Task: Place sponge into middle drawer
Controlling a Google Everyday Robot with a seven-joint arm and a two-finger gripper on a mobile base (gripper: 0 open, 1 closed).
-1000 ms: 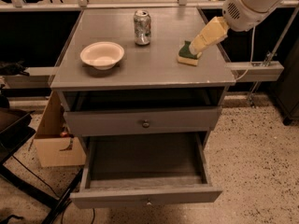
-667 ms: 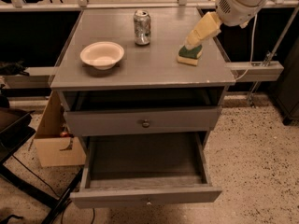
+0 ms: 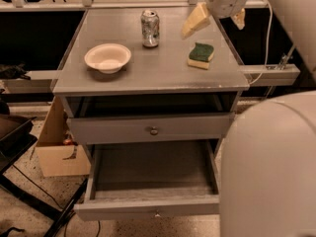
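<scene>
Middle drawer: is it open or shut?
Shut: the middle drawer is pushed in. The sponge lies on the tabletop; the open tool hangs above its far side.

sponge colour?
The sponge: dark green top over pale yellow, clear in the camera view. The gripper hovers open above and behind it.

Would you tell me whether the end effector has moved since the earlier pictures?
Yes: the end effector has moved back, away from the sponge.

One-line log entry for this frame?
end effector open, above cabinet top, clear of sponge | sponge on cabinet top, ungrasped | middle drawer pulled open, no sponge inside
</scene>
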